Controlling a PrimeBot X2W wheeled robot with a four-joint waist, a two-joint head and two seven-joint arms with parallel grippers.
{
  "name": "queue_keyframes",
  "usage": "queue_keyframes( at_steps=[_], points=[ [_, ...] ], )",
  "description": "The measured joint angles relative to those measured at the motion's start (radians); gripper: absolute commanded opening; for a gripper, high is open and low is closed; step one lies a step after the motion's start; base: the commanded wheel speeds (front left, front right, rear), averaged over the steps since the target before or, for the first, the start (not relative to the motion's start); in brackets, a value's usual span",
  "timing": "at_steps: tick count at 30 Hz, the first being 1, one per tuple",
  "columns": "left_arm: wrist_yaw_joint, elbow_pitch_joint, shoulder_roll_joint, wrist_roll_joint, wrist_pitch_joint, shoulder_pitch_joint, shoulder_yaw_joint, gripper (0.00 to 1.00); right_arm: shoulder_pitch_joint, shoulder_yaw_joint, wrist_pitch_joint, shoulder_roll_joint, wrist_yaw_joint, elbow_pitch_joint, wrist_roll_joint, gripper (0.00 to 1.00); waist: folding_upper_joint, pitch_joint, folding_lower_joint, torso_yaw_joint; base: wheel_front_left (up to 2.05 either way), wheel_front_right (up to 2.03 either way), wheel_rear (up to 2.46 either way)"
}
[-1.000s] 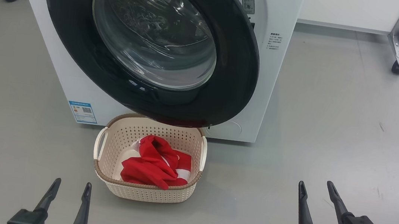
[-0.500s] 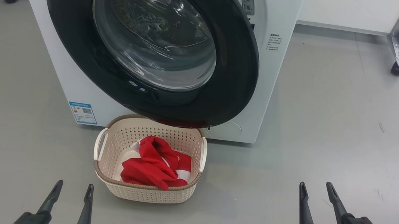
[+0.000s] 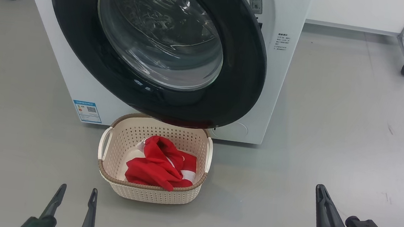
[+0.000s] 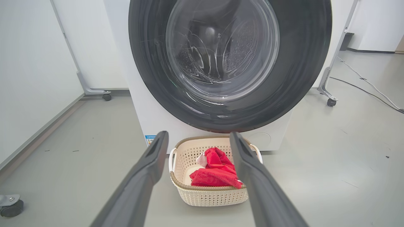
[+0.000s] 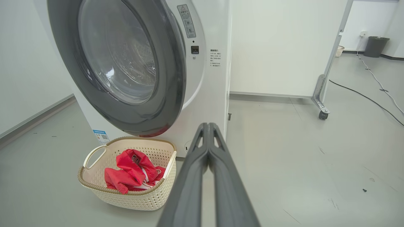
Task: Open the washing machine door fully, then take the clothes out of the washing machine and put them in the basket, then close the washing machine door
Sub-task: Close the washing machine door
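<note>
So, red-and-white cloth [image 3: 160, 166] in cream plastic basket [image 3: 154, 196]; my right pincer [image 3: 321, 188] closed empty (left pincer [image 3: 78, 189] wide), black-rimmed glass door [image 3: 244, 76] needs push shut.

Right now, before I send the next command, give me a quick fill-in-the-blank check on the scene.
1. The clothes lie ____ the basket.
2. The right gripper is shut, while the left gripper is ____.
3. The sticker low on the washing machine is coloured ____.
Missing words: inside; open; blue.
</note>
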Motion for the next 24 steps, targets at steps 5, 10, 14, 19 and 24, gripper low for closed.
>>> queue_keyframes(
  at_steps=[5, 10, 14, 19, 24],
  points=[
    [0.001, -0.001, -0.006, 0.008, 0.0, -0.005, -0.007, 1.0, -0.006, 0.001, 0.0, -0.007, 0.01, -0.003, -0.005, 0.0, 0.0, 0.014, 0.0, 0.016, 0.0, 0.0, 0.0],
    [0.002, -0.014, -0.022, 0.01, -0.009, -0.013, -0.009, 1.0, -0.056, 0.02, 0.0, -0.035, 0.038, -0.004, -0.027, 0.0, 0.0, 0.038, 0.0, 0.036, 0.0, 0.0, 0.0],
    [0.005, -0.023, -0.026, 0.01, -0.017, -0.037, -0.008, 1.0, -0.122, 0.033, 0.002, -0.056, 0.062, 0.002, -0.044, 0.0, 0.0, 0.065, 0.0, 0.056, 0.0, 0.0, 0.0],
    [0.005, -0.034, -0.029, 0.01, -0.022, -0.06, -0.012, 1.0, -0.227, 0.045, 0.022, -0.079, 0.091, 0.013, -0.059, 0.0, 0.0, 0.107, 0.0, 0.083, 0.0, 0.0, 0.0],
    [0.005, -0.038, -0.038, 0.011, -0.027, -0.101, -0.026, 1.0, -0.353, 0.046, 0.04, -0.094, 0.107, 0.028, -0.068, 0.0, 0.0, 0.155, 0.0001, 0.114, 0.0, 0.0, 0.0]
  ],
)
